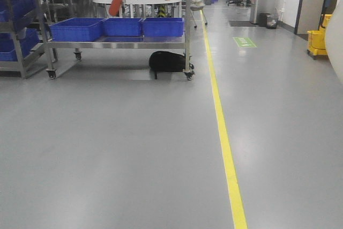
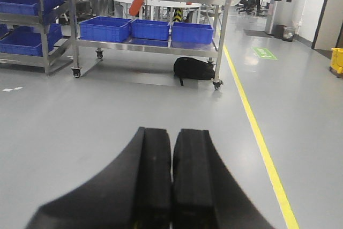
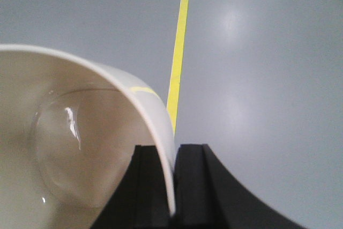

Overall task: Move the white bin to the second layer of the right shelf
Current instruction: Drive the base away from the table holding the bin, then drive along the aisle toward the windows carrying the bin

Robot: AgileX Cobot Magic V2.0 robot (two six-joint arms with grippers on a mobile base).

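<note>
The white bin [image 3: 80, 148] fills the left of the right wrist view, a glossy cream tub seen from its open top, held above the grey floor. My right gripper [image 3: 171, 154] is shut on its rim, one finger inside the wall and one outside. A sliver of the bin [image 1: 335, 46] shows at the right edge of the front view. My left gripper [image 2: 172, 138] is shut with nothing between its black fingers, pointing across the floor. The right shelf second layer is out of view.
A wheeled steel rack [image 1: 115, 44] holding blue crates [image 1: 77, 28] stands ahead left, with a black bag [image 1: 167, 61] on the floor by its right wheel. A yellow floor line [image 1: 222, 132] runs forward. A yellow mop bucket [image 1: 317, 41] stands far right.
</note>
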